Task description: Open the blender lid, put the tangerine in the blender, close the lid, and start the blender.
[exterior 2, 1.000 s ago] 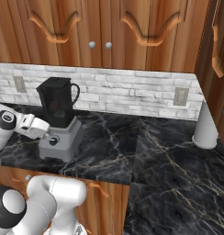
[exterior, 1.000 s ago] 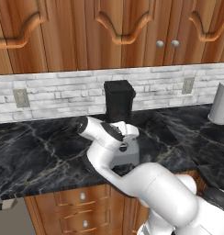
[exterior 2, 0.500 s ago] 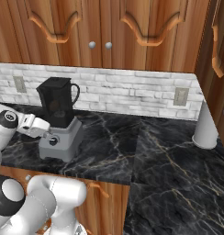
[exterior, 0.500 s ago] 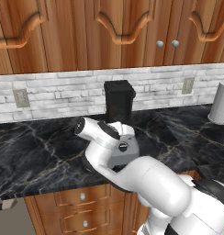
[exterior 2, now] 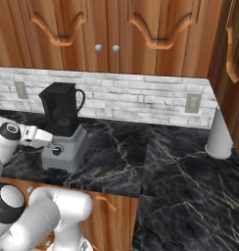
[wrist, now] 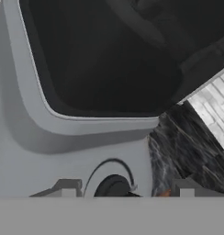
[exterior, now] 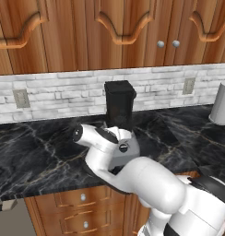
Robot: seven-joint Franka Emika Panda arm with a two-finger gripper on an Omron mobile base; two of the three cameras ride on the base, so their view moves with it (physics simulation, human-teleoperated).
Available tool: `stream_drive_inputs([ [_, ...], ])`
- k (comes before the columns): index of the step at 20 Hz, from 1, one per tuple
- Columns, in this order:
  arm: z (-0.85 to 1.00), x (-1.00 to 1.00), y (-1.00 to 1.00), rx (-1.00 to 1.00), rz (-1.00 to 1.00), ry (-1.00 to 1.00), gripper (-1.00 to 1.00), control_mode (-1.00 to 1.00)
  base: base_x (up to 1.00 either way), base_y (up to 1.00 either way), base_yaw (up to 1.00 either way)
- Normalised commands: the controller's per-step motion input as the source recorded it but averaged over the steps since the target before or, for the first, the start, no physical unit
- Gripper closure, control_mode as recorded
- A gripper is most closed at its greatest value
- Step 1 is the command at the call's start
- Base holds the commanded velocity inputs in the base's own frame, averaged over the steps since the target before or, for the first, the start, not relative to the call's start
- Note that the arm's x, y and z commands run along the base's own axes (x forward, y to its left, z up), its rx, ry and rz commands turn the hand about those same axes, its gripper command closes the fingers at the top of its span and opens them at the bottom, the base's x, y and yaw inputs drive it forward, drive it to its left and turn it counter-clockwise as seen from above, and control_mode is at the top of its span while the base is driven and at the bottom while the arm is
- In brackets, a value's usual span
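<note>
The hand point(exterior 2: 49, 145), its fingers now narrowing around the round front knob point(wrist: 114, 187), sits at the blender point(exterior 2: 63, 126) base on the counter point(exterior 2: 155, 166). Lid point(exterior: 119, 85) closed: start step likely underway. Tangerine unseen.

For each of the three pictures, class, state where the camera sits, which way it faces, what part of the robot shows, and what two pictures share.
Left base view: behind the arm to its left, facing the backsplash and blender; the white arm rises from the lower right.
Right base view: behind to the right, facing the same counter; the arm shows at lower left, the gripper at the knob.
Hand view: on the hand, close against the blender's grey base; two finger tips flank the knob.
Both base views share the blender, counter and cabinets.
</note>
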Motion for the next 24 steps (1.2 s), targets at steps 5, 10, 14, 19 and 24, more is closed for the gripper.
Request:
stream_drive_inputs([
  [5, -0.01, 0.32, 0.0, 0.0, 0.06, -0.07, -1.0, -1.0, 0.0, 0.0, 0.0],
  [10, -0.3, 0.32, 0.0, 0.0, 0.07, 0.0, -1.0, -1.0, 0.0, 0.0, 0.0],
  [14, -0.48, 0.31, 0.0, 0.0, 0.08, 0.0, -1.0, -1.0, 0.0, 0.0, 0.0],
  [19, -0.21, 0.16, 0.0, 0.01, 0.08, -0.01, -1.0, -1.0, 0.0, 0.0, 0.0],
  [24, 0.34, -0.41, 0.0, 0.0, 0.01, -0.07, -1.0, -1.0, 0.0, 0.0, 0.0],
])
